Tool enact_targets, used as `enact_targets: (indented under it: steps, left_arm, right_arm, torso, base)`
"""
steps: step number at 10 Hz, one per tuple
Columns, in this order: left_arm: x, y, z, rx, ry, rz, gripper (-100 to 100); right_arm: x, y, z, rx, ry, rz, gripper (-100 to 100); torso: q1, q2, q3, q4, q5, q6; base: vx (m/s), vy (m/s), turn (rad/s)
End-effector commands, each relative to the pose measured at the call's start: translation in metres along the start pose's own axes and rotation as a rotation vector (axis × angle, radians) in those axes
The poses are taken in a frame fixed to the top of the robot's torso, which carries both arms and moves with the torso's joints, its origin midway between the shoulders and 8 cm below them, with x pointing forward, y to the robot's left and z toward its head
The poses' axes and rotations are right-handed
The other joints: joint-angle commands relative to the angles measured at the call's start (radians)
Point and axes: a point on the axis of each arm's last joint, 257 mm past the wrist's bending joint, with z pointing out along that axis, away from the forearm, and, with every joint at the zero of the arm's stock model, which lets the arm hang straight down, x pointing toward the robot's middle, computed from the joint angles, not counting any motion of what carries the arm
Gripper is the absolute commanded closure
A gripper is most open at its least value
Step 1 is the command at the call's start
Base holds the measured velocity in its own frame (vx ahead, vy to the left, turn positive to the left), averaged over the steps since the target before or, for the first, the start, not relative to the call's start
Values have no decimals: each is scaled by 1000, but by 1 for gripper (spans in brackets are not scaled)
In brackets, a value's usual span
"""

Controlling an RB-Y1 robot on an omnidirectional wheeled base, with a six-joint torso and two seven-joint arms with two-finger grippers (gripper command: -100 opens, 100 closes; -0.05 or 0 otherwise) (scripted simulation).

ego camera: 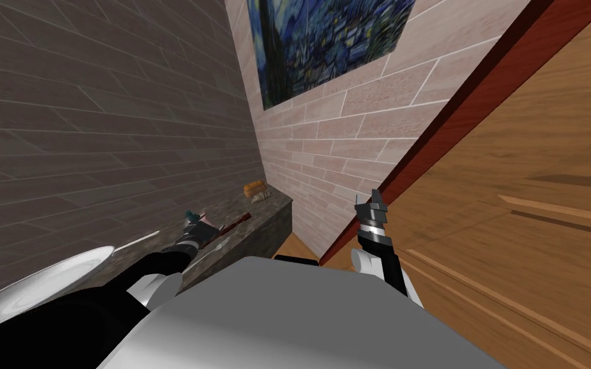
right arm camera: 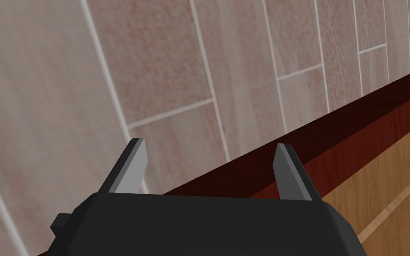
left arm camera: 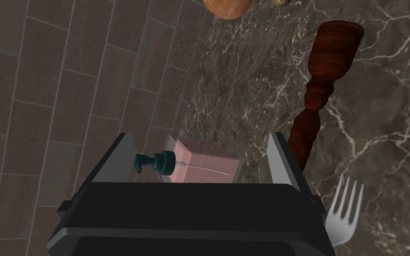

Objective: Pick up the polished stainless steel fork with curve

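Holds the left gripper [left arm camera: 202, 142] low over a dark brown marble counter with white veins [left arm camera: 377, 111], jaws apart and clamped on nothing. Finds the shiny grey metal fork with four curved tines [left arm camera: 344, 213] flat on the marble just outside one finger, beside the gripper's dark body, tines toward a dark red turned wooden pestle [left arm camera: 319, 84] lying close by. Frames between the fingers a pink square soap bottle with a teal pump [left arm camera: 199, 166], at the counter's back edge against the grey-brown tiled wall [left arm camera: 44, 89]. Places the counter left of centre in the head view, front edge slanting toward the lower left, a round white plate [ego camera: 44, 282] at lower left, a strip of wooden floor [ego camera: 295, 246] open past the counter's end. Carries the right gripper [ego camera: 372, 200] right of centre, well apart from the counter, jaws apart and empty.
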Motion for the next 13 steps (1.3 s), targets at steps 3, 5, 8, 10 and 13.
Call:
enact_targets:
  steps: [3, 5, 8, 10, 13]
  left_arm:
    - [-28, 18, -8, -88, -85, -41, -100]
    - [-48, 31, -17, -146, -144, -75, -100]
    - [-81, 49, -38, -229, -240, -139, -100]
    - [-86, 57, -41, -261, -263, -140, -100]
    - [-115, 77, -67, -349, -359, -199, -100]
  right_arm:
    - [0, 0, 0, 0, 0, 0, 0]
    - [0, 0, 0, 0, 0, 0, 0]
    - [2, 1, 1, -5, 4, 5, 0]
    - [3, 2, 2, -6, 5, 8, 0]
    - [5, 2, 2, -8, 8, 12, 0]
  torso:
    - [-1, 0, 0, 0, 0, 1]
    - [0, 0, 0, 0, 0, 1]
    - [-7, 5, 3, 0, -3, 6]
    - [-13, 8, 5, 1, -4, 9]
    - [-18, 11, 7, 2, -6, 12]
  base:
    - [2, 18, -131]
    - [6, 34, -216]
    - [7, 37, -227]
    - [3, 22, -75]
    - [8, 34, -208]
